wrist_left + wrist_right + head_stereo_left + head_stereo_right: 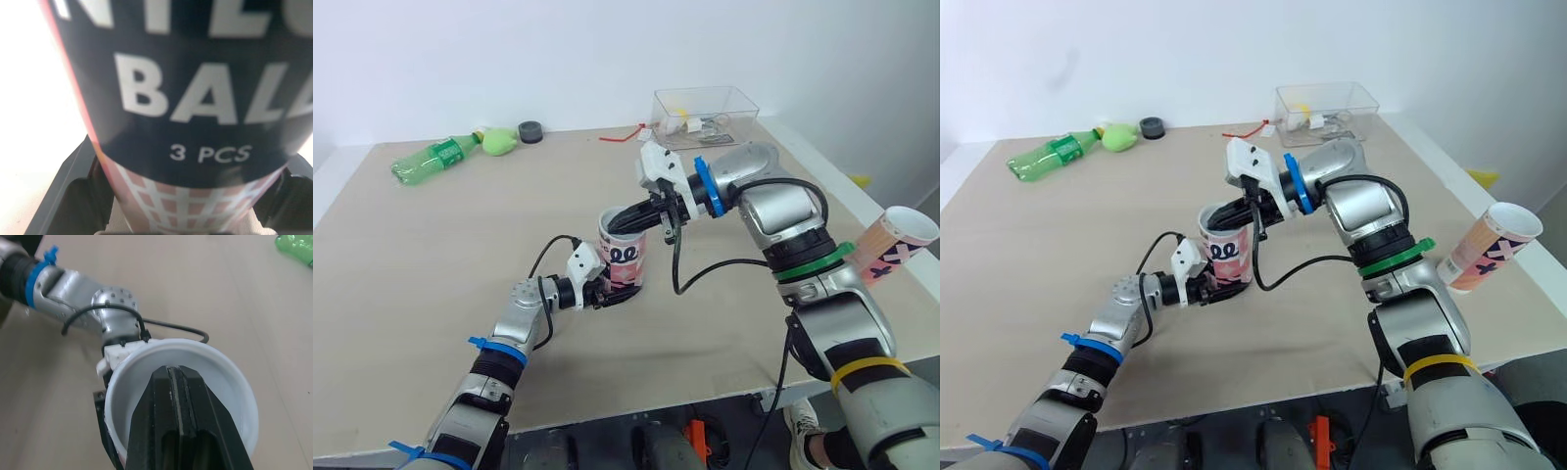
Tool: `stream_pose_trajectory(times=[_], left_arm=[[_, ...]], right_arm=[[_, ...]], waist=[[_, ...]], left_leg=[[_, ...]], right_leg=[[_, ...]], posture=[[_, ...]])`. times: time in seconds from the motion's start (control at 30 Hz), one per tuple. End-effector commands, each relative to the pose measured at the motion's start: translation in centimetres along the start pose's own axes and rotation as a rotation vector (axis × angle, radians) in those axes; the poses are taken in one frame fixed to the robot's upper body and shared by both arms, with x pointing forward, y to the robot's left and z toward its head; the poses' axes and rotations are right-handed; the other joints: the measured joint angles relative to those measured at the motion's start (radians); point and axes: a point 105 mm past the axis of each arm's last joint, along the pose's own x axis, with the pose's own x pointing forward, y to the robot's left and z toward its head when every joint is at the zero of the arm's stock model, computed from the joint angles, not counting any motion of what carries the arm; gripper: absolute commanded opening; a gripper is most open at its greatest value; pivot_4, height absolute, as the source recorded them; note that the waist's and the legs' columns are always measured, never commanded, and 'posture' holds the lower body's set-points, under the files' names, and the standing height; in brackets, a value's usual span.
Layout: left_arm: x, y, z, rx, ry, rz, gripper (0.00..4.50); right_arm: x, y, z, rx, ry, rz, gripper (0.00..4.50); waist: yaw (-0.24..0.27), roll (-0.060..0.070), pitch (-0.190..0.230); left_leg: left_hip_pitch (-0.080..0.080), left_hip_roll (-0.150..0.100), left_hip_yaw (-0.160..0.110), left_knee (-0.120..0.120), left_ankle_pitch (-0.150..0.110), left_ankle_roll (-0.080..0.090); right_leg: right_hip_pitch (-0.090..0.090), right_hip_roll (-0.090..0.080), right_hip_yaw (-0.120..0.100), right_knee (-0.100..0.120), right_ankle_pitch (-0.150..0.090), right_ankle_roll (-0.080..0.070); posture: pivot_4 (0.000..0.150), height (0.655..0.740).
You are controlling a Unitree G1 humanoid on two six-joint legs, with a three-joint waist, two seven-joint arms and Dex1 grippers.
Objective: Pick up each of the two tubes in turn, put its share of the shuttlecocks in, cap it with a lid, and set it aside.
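A pink, white and navy tube point(625, 257) stands upright in the middle of the table, its white mouth open. My left gripper point(605, 290) is shut on its lower part; the left wrist view shows the tube's wall point(195, 98) close up between the fingers. My right gripper point(176, 377) reaches down from the right, its black fingers pressed together and dipping into the tube's mouth point(146, 362). I see nothing between them. A second tube point(1489, 245) with navy crosses stands at the table's right edge, mouth open.
At the back right stands a clear plastic box point(736, 102) with small white and yellow items inside. Along the back left lie a green bottle point(431, 160), a green lump point(499, 143) and a dark round cap point(530, 131). A red strip point(622, 136) lies near the box.
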Motion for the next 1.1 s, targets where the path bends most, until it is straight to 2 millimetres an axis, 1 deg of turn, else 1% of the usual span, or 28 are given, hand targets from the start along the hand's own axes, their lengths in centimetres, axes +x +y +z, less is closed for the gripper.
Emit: stream_pose_trajectory(times=[0.03, 0.1, 0.13, 0.2, 0.4, 0.47, 0.53, 0.57, 0.63, 0.7, 0.73, 0.83, 0.9, 0.97, 1.0, 1.03, 1.07, 1.1], left_arm=[[0.6, -1.0, -0.9, -0.002, 0.049, -0.047, 3.11], [0.6, -1.0, -0.9, -0.003, 0.05, -0.047, 3.11], [0.6, -1.0, -0.9, -0.003, 0.05, -0.047, 3.11], [0.7, -1.0, -0.9, -0.003, 0.049, -0.047, 3.11], [0.8, -1.0, -0.9, -0.002, 0.044, -0.044, 3.11], [0.7, -1.0, -0.9, -0.002, 0.045, -0.042, 3.11], [0.5, -1.0, -1.0, -0.001, 0.046, -0.04, 3.11], [0.4, -0.9, -1.0, 0.0, 0.046, -0.038, 3.11], [0.3, -0.8, -0.9, 0.001, 0.048, -0.036, 3.11], [0.2, -0.8, -0.9, 0.002, 0.05, -0.035, 3.11], [0.2, -0.8, -0.9, 0.003, 0.051, -0.035, 3.11], [0.0, -0.8, -1.0, 0.005, 0.056, -0.038, 3.11], [0.0, -0.7, -0.9, 0.007, 0.057, -0.039, 3.11], [0.0, -0.6, -0.8, 0.009, 0.055, -0.04, 3.11], [0.0, -0.6, -0.7, 0.009, 0.053, -0.041, 3.11], [0.0, -0.6, -0.6, 0.009, 0.051, -0.041, 3.11], [-0.1, -0.6, -0.6, 0.009, 0.047, -0.041, 3.11], [-0.1, -0.6, -0.4, 0.008, 0.037, -0.04, 3.11]], right_arm=[[2.4, 1.0, -2.6, -0.027, 0.129, 0.076, 0.02], [2.7, 0.9, -1.5, -0.014, 0.084, 0.082, 0.02], [2.7, 1.0, -1.4, -0.022, 0.086, 0.096, 0.02], [2.8, 1.1, -1.5, -0.032, 0.096, 0.11, 0.02], [2.5, 1.4, -2.2, 0.015, 0.113, 0.137, 0.02], [2.1, 1.2, -2.0, 0.042, 0.079, 0.127, 0.02], [1.0, 0.7, -0.9, 0.094, -0.015, 0.105, 0.02], [0.1, 0.1, 0.0, 0.125, -0.085, 0.077, 0.02], [-1.6, -0.6, 1.2, 0.152, -0.178, 0.043, 0.02], [-3.7, -1.0, 1.9, 0.18, -0.256, 0.017, 0.02], [-4.3, -1.0, 2.1, 0.193, -0.279, 0.012, 0.02], [-7.0, -0.9, 2.2, 0.208, -0.338, -0.028, 0.95], [-9.0, -0.9, 2.2, 0.208, -0.402, -0.086, 1.92], [-10.5, -0.7, 1.7, 0.221, -0.456, -0.149, 2.95], [-11.0, -0.5, 1.1, 0.224, -0.477, -0.183, 3.35], [-11.2, -0.1, 0.4, 0.24, -0.49, -0.21, 3.95], [-11.2, 0.3, -0.3, 0.252, -0.496, -0.23, 4.42], [-10.8, 0.9, -1.2, 0.263, -0.495, -0.253, 4.49]], waist=[[0.0, 0.0, -0.001], [0.0, -0.001, -0.002], [0.0, -0.001, -0.002], [0.0, -0.001, -0.002], [0.0, -0.001, -0.003], [0.0, -0.001, -0.003], [0.001, -0.001, -0.003], [0.001, -0.001, -0.003], [0.001, -0.001, -0.003], [0.002, -0.001, -0.002], [0.003, -0.001, -0.002], [0.005, -0.001, -0.002], [0.004, -0.001, -0.002], [0.005, -0.001, -0.002], [0.005, -0.001, -0.002], [0.005, -0.001, -0.002], [0.005, -0.001, -0.002], [0.005, -0.001, -0.001]], left_leg=[[0.001, 0.0, 0.0, 0.0, 0.0, 0.0], [0.002, 0.0, 0.0, -0.001, 0.0, 0.0], [0.003, 0.0, 0.0, -0.002, 0.0, 0.0], [0.003, 0.0, 0.0, -0.002, 0.0, 0.0], [0.003, 0.0, 0.0, -0.003, 0.0, 0.0], [0.004, 0.0, 0.0, -0.004, 0.0, 0.0], [0.003, 0.0, 0.0, -0.004, 0.0, 0.0], [0.003, 0.0, 0.0, -0.004, 0.0, 0.0], [0.002, 0.0, 0.0, -0.004, 0.0, 0.0], [-0.002, -0.001, 0.0, -0.004, 0.0, 0.0], [-0.005, -0.001, 0.0, -0.004, 0.0, 0.0], [-0.009, -0.004, -0.004, -0.005, 0.0, 0.0], [-0.01, -0.006, -0.004, -0.008, -0.001, -0.001], [-0.01, -0.007, -0.005, -0.008, -0.002, -0.002], [-0.01, -0.007, -0.006, -0.008, -0.003, -0.002], [-0.01, -0.008, -0.006, -0.008, -0.003, -0.001], [-0.01, -0.008, -0.006, -0.008, -0.004, -0.001], [-0.01, -0.008, -0.007, -0.008, -0.004, -0.001]], right_leg=[[0.001, 0.0, 0.0, 0.0, 0.0, 0.0], [0.002, 0.0, 0.0, 0.0, -0.001, -0.001], [0.002, 0.0, 0.001, 0.0, -0.001, -0.001], [0.002, 0.001, 0.001, 0.0, -0.001, -0.002], [0.002, 0.0, 0.001, 0.0, -0.002, -0.002], [0.002, -0.001, 0.001, 0.0, -0.002, -0.002], [0.002, -0.002, 0.001, 0.0, -0.002, -0.002], [0.002, -0.002, 0.001, 0.0, -0.002, -0.002], [0.001, -0.003, 0.001, 0.0, -0.002, -0.002], [-0.002, -0.004, 0.001, 0.0, -0.001, -0.003], [-0.005, -0.004, 0.001, 0.0, 0.001, -0.001], [-0.005, -0.005, 0.0, -0.001, 0.001, 0.0], [-0.006, -0.007, 0.0, -0.004, 0.0, 0.001], [-0.005, -0.008, 0.0, -0.004, -0.002, 0.003], [-0.005, -0.008, 0.0, -0.005, -0.003, 0.004], [-0.004, -0.009, 0.0, -0.005, -0.003, 0.005], [-0.004, -0.009, -0.001, -0.005, -0.004, 0.005], [-0.003, -0.009, -0.001, -0.005, -0.004, 0.006]], posture=[[0.15, 0.74], [0.15, 0.74], [0.15, 0.74], [0.15, 0.74], [0.15, 0.74], [0.15, 0.74], [0.15, 0.74], [0.15, 0.74], [0.15, 0.74], [0.15, 0.74], [0.15, 0.74], [0.15, 0.74], [0.15, 0.74], [0.15, 0.74], [0.15, 0.74], [0.15, 0.74], [0.15, 0.74], [0.15, 0.74]])
